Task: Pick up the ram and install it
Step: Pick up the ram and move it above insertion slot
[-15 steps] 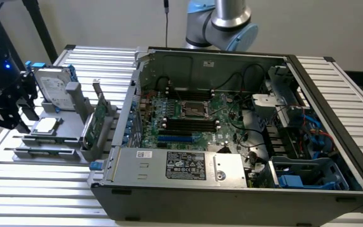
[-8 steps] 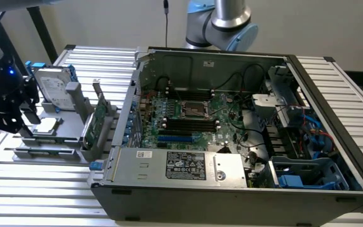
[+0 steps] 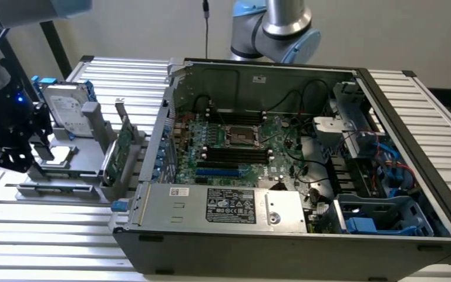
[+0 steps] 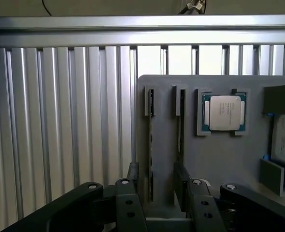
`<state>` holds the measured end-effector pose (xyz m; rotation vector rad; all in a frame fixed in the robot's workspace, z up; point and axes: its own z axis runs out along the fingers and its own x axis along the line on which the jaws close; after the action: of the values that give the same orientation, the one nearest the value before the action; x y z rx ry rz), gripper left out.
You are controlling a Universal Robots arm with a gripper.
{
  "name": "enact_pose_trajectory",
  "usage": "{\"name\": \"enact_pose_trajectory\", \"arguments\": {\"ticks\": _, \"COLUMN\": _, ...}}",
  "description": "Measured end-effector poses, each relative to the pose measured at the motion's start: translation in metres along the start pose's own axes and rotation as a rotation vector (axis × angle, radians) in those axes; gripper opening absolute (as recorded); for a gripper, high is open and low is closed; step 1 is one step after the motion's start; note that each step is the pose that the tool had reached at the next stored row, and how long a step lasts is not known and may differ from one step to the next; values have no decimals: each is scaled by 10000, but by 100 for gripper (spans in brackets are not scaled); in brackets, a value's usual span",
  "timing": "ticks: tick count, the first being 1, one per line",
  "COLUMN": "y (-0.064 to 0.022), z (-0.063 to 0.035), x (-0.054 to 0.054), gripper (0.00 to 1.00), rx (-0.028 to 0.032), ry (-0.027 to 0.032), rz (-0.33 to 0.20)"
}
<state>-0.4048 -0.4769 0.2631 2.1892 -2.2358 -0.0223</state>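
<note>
the job has barely begun: the ram [image 4: 151,145] stands in its slot in the grey holder [image 4: 220,159], not lifted, and the memory slots [image 3: 237,155] inside the computer case [image 3: 401,147] look empty. in the exterior view the end effector [image 4: 156,176] sits at 9 o'clock from the case. its fingers are spread open either side of the stick, not clamping it. seen edge-on, the ram is a long, thin, dark strip.

table [image 4: 60,121]: ribbed metal | holder [image 4: 220,164]: matt grey, perhaps plastic | hand [image 4: 156,170]: matt black
</note>
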Motion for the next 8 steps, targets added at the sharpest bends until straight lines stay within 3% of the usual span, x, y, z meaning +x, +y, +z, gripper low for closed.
{"name": "enact_pose_trajectory", "arguments": {"ticks": 8, "y": -8, "z": 146, "x": 4, "gripper": 42, "rx": 1, "ry": 1, "rz": -74}}
